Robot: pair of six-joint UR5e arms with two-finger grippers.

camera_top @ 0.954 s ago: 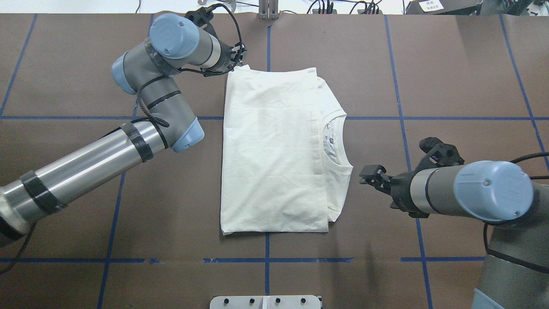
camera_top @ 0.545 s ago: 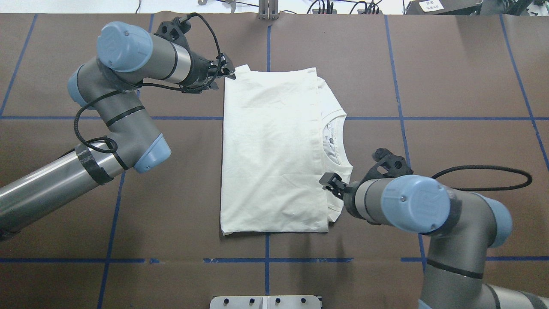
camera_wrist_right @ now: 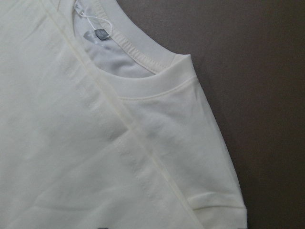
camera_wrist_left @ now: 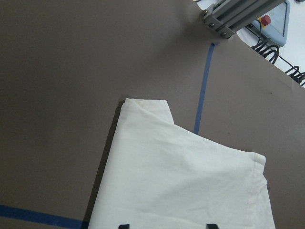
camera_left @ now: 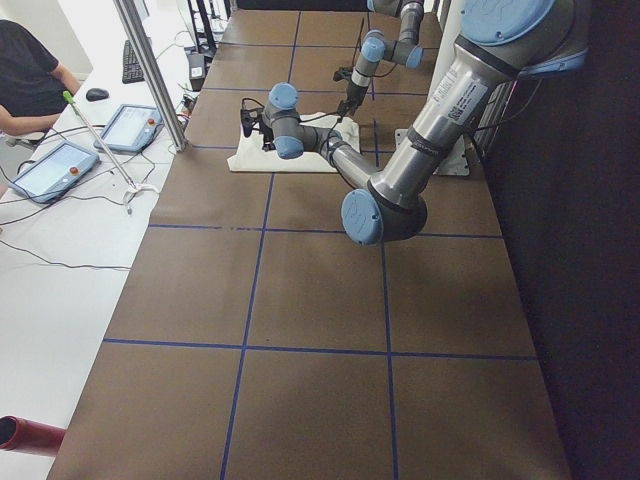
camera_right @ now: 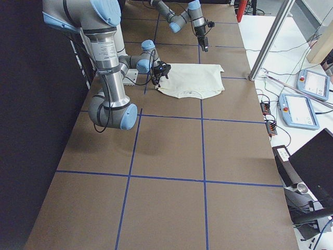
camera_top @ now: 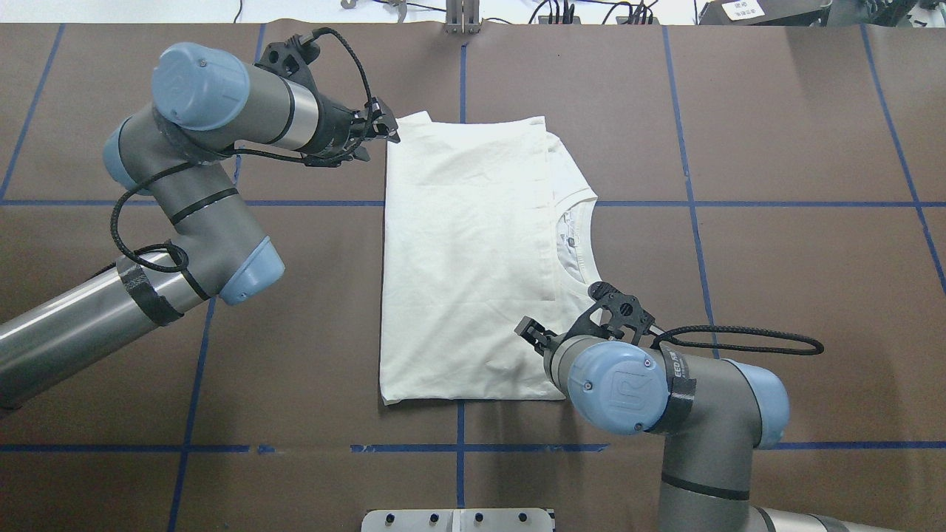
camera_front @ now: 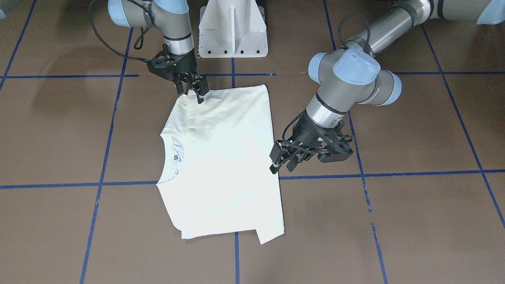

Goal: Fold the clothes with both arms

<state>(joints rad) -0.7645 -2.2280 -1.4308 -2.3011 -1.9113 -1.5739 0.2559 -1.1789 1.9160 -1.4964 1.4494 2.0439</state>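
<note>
**Item 1, T-shirt** [camera_top: 465,258]. Cream-white, folded into a rough rectangle. It lay flat in the middle of the tabletop [camera_top: 776,148], plain side up with no print showing. The ribbed collar [camera_top: 591,244] faced the robot's right and stuck out from under the folded-over panel. A small grey label [camera_wrist_right: 99,34] sat inside the collar. One folded corner [camera_wrist_left: 143,107] jutted from the far edge on the robot's left.

**Item 2, left arm** [camera_top: 222,111]. Silver-grey with pale blue joint caps, bent at the elbow and reaching in over the tabletop. The left fingers [camera_front: 285,157] were partly open and held nothing. They stood just beside the shirt's left edge, near its far corner. The pictures did not settle whether they touched the cloth.

**Item 3, right arm** [camera_top: 665,384]. Same build, coming in from the near right. The right fingers [camera_front: 197,87] were poised at the shirt's near edge, on the shoulder next to the collar. They stood wide apart, and did not yet have hold of any cloth.

**Item 4, tabletop.** Brown and matte, divided by blue tape lines [camera_top: 739,203].

**Item 5, white pedestal base** [camera_front: 232,27]. It stood at the robot's edge of the tabletop, between the two arms.
</note>
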